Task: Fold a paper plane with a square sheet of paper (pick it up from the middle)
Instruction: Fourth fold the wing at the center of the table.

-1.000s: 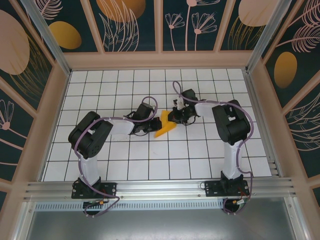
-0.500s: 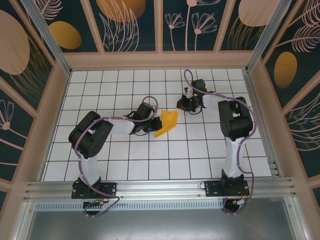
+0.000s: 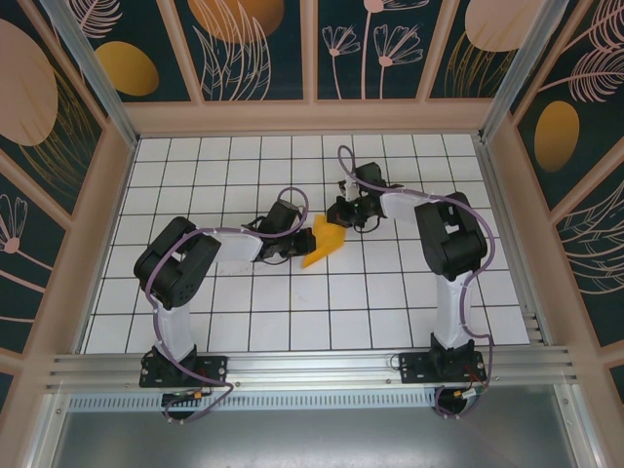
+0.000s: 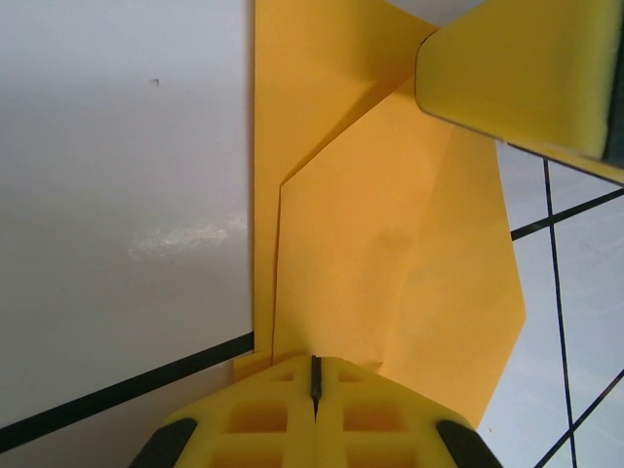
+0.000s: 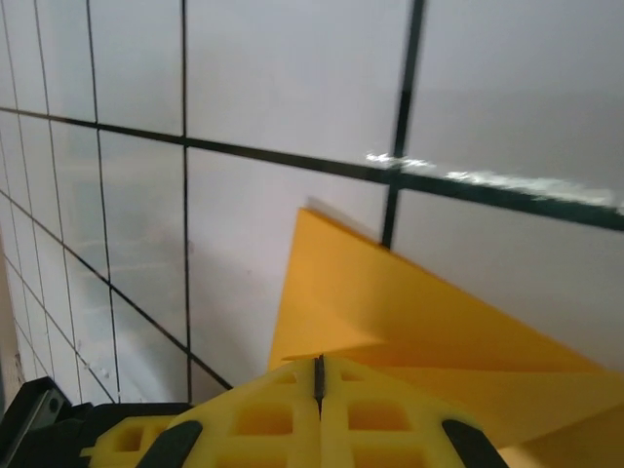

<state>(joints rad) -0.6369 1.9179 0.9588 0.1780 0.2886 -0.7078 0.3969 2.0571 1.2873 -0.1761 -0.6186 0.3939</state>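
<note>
At the bottom of my left wrist view, my left gripper (image 4: 315, 390) has its ribbed yellow foam pads pressed together to a thin dark seam, pinching the near edge of the sheet of paper (image 4: 390, 273). The paper is thin, matte orange-yellow, folded into overlapping angled flaps with sharp creases, over glossy white tiles (image 4: 117, 146) ruled in black. My right gripper (image 5: 319, 375) is likewise squeezed tight, but empty, over a pointed flap. From above, the paper (image 3: 325, 240) lies at centre frame, a small wedge between both grippers.
</note>
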